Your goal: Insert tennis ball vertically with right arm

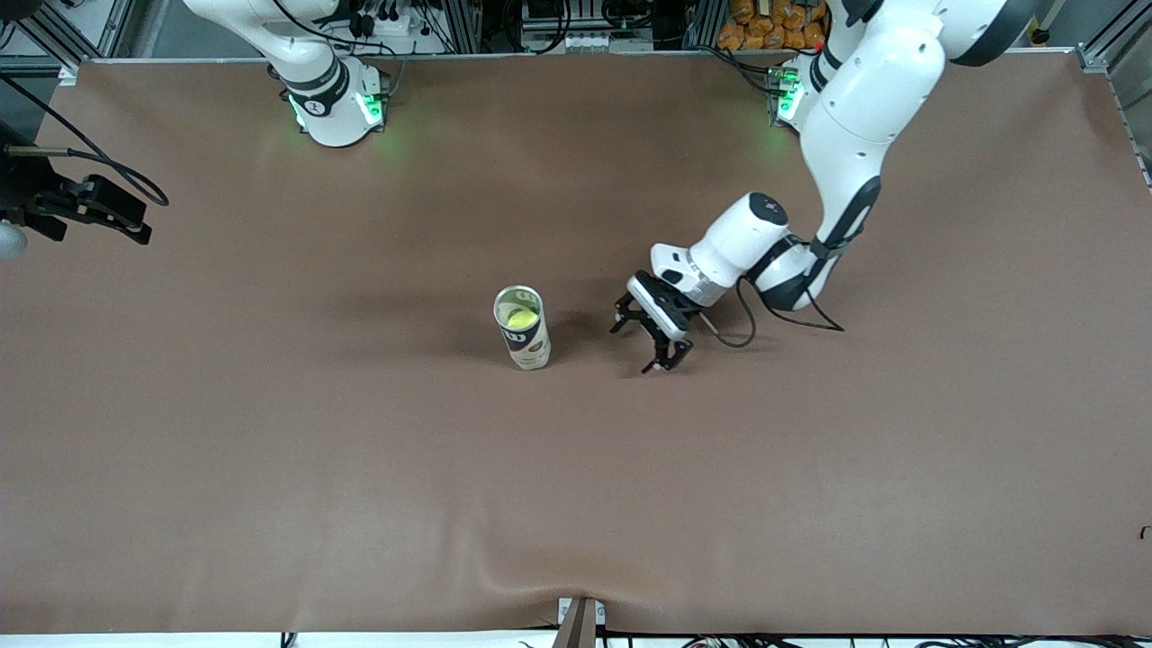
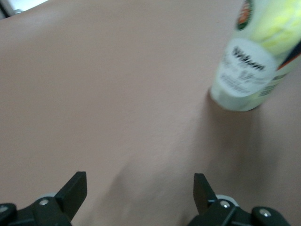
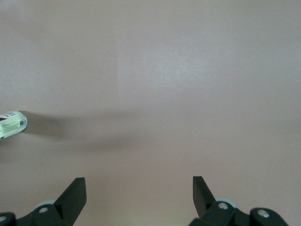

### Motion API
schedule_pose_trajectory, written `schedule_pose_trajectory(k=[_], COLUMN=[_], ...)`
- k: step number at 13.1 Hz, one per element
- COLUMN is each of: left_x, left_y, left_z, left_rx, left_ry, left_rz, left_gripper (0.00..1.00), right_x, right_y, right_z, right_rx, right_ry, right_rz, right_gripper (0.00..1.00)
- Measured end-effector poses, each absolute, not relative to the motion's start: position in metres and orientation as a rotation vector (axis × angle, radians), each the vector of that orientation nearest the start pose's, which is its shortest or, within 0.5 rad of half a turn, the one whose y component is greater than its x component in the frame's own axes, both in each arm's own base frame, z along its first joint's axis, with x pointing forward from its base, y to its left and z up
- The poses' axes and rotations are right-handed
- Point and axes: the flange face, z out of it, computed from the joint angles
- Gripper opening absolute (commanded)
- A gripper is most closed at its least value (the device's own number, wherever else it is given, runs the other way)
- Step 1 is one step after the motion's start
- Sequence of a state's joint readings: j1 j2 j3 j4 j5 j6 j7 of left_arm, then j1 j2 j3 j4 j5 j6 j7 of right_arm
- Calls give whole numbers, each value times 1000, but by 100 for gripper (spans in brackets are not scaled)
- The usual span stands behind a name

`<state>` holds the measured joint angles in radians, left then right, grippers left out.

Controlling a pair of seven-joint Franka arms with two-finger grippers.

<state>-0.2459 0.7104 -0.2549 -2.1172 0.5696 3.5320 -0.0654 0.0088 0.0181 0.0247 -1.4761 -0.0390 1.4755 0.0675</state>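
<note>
Ball (image 1: 519, 318) half-hidden inside upright can (image 1: 524, 337).

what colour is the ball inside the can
Yellow-green: the tennis ball shows through the can's open top, best in the front view.

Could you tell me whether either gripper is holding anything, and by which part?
Nothing is held: the left gripper and right gripper both have open, empty fingers.
</note>
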Motion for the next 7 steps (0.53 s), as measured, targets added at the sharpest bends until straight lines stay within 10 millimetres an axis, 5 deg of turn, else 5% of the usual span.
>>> schedule_pose_trajectory(k=[7], left_x=[527], left_y=[-283], left_z=[208], left_rx=[-3017], left_ry=[1268], left_rz=[-881], left_gripper=[100], right_x=[551], right_y=[14], right_z=[651], right_rx=[-3180], right_ry=[59], right_rz=[27], right_gripper=[100])
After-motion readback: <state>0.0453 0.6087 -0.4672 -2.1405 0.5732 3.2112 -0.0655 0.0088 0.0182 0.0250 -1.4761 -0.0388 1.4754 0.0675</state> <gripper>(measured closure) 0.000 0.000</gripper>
